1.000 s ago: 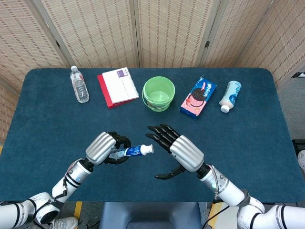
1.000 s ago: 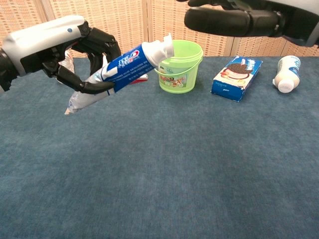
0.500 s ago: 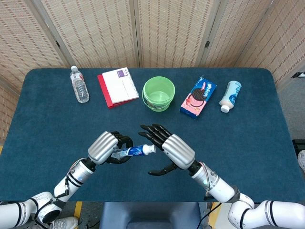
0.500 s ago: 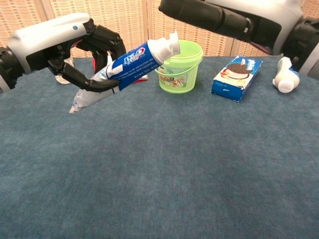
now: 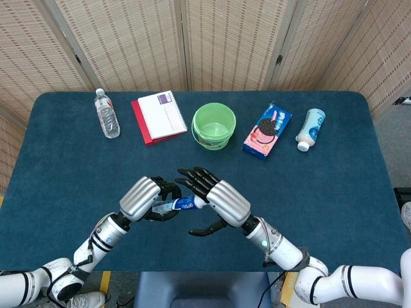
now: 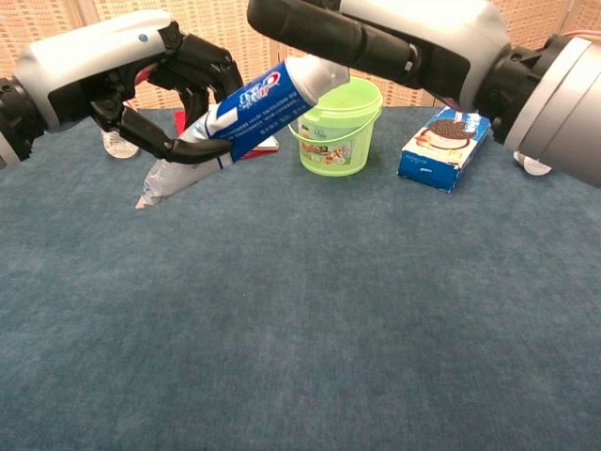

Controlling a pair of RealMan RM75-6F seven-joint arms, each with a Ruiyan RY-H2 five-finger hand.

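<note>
The left hand (image 6: 141, 89) grips the toothpaste tube (image 6: 239, 108) above the bench (image 6: 310, 310); the right hand (image 6: 376, 38), fingers spread, covers its cap. A handover seems underway: next comes closing on the cap end.

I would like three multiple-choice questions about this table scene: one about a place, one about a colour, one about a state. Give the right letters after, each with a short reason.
1. Where is the toothpaste tube?
A. in the left hand
B. inside the bucket
C. on the notebook

2. What colour is the bucket?
A. red
B. green
C. white

3. How does the water bottle stand?
A. upright
B. lying on the table
C. held in the right hand

Answers:
1 A: the left hand grips the tube above the table.
2 B: its wall and rim are light green.
3 A: it stands upright beside the notebook.
</note>
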